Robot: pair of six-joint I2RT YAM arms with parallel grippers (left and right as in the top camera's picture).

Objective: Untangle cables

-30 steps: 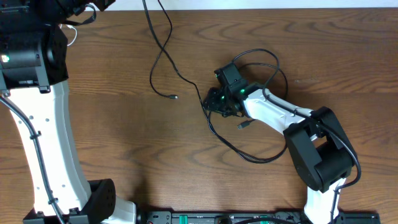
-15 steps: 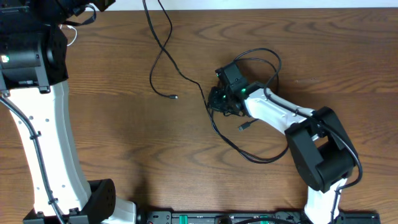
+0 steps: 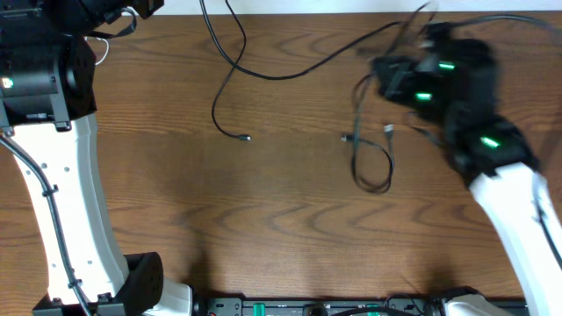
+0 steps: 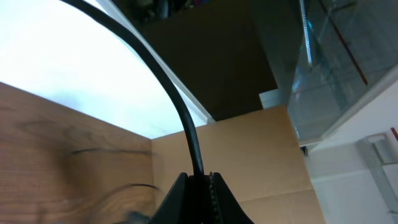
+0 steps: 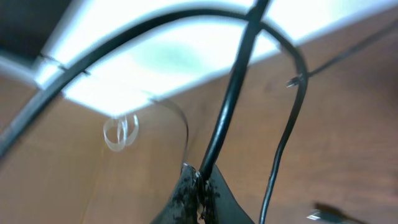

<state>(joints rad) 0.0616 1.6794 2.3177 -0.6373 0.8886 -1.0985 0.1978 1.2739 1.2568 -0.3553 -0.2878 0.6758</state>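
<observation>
Right claw (image 5: 199, 182) closed, fingertips pinching a black cable (image 5: 233, 93); overhead view shows it blurred at far right. Left claw (image 4: 198, 182) also clamped on a black cable (image 4: 168, 81); cannot tell if it is the same 1. Left arm (image 3: 53, 175) reaches to the far-left corner. Cables (image 3: 272, 77) cross the far side of the table (image 3: 176, 219). 1 strand ends in a plug (image 3: 245, 137) left of centre. Loop (image 3: 355, 158) with 2 plug ends sits right of centre, near right claw.
</observation>
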